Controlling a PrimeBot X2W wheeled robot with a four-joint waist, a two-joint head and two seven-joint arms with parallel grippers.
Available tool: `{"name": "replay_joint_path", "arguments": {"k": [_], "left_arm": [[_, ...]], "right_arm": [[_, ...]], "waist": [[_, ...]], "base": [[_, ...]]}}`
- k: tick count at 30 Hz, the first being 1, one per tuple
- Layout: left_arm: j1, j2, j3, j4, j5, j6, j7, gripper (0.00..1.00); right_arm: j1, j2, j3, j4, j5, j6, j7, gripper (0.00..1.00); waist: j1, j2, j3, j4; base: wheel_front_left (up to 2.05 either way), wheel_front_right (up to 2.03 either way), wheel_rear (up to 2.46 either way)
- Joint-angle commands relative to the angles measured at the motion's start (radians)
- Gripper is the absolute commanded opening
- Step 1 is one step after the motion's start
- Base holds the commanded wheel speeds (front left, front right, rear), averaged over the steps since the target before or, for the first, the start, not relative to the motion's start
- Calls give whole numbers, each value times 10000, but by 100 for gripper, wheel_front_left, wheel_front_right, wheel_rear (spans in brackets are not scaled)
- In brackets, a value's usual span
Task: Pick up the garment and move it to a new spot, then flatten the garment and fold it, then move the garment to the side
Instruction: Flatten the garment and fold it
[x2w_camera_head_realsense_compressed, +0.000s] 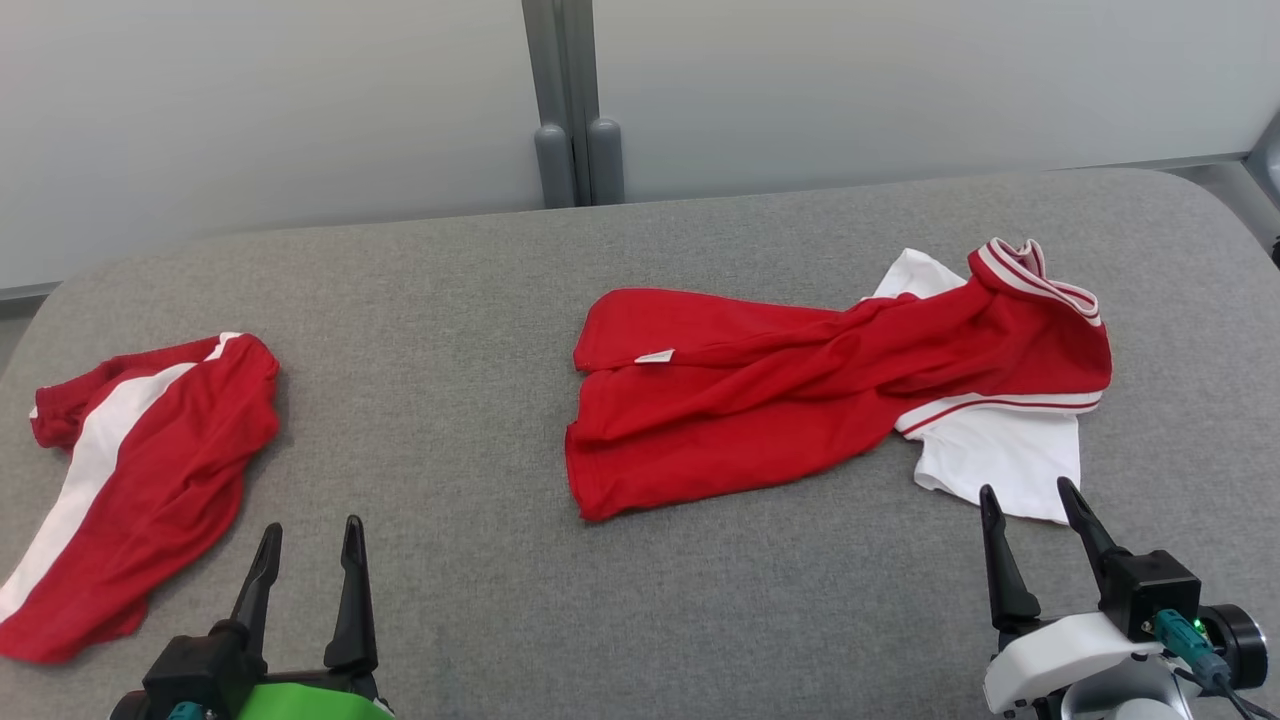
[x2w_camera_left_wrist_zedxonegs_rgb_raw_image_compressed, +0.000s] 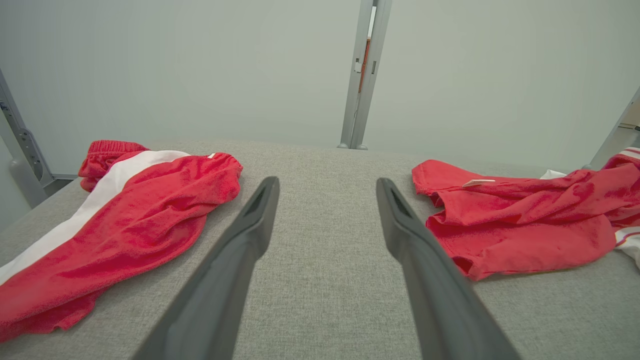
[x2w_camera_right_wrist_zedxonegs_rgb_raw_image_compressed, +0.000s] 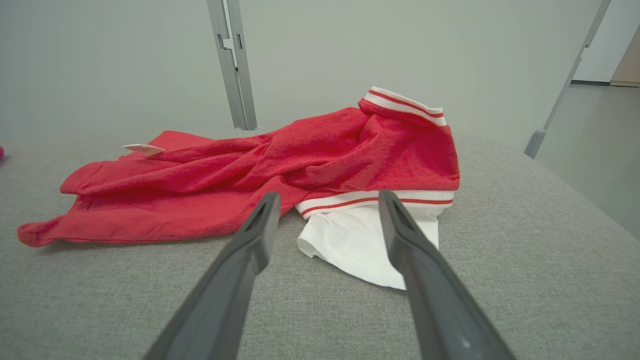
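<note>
well, the red and white shirt (x2w_camera_head_realsense_compressed: 800, 400) is lying crumpled on the grey table (x2w_camera_head_realsense_compressed: 450, 330), right of the middle, twisting along its length with the hem (x2w_camera_head_realsense_compressed: 585, 470) pointing left and the striped collar (x2w_camera_head_realsense_compressed: 1040, 278) sitting at the far right. one white sleeve (x2w_camera_head_realsense_compressed: 1000, 465) is spreading toward the near edge, just beyond the right gripper (x2w_camera_head_realsense_compressed: 1027, 487). that gripper is hovering with its fingers standing apart and holding nothing, the tips pointing at the sleeve and sitting close to it; whether they are touching it i cannot tell. the left gripper (x2w_camera_head_realsense_compressed: 311, 526) is waiting at the near left, fingers likewise spread wide and empty, aiming at bare table between the shirt and a pair of red shorts (x2w_camera_head_realsense_compressed: 150, 470) lying at the left edge.

i am taking the shirt for the garment to move. it is looking light, soft and floppy, so it is probably going to sag and trail rather than keep its shape, and a shallow pinch is likely going to slip off. i am judging the shoulder beside the collar and a hem corner to be the better holds, one for each gripper, since drawing them apart should be untwisting the body. gripping the sleeve alone is risking a dangling bundle.
</note>
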Motion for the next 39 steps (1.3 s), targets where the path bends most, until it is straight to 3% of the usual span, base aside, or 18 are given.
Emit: {"name": "replay_joint_path", "arguments": {"k": [1, 16, 20, 29, 39], "left_arm": [[112, 6, 58, -3, 125, -34, -5, 100], [-143, -25, -230, 188, -16, -34, -5, 100], [-635, 112, -1182, 838, -187, -34, -3, 100], [-2821, 344, -3911, 3735, -1287, -26, -5, 100], [-4346, 264, -4880, 5367, -1954, -26, -3, 100]], "right_arm": [[43, -9, 7, -59, 49, -17, -29, 100], [-215, -18, -213, -136, 162, -17, -29, 100], [-728, -15, -727, 601, 141, -17, 356, 100], [-2754, -8, -1665, 2999, -133, -17, 1831, 100], [-4377, -20, -2298, 5443, -750, -17, 2236, 100]], "waist": [[0, 0, -2, -17], [0, 0, 297, -81], [0, 0, 564, -238], [0, 0, 1268, -737], [0, 0, 1871, -883]], "base": [[0, 0, 0], [0, 0, 0], [0, 0, 0], [0, 0, 0], [0, 0, 0]]}}
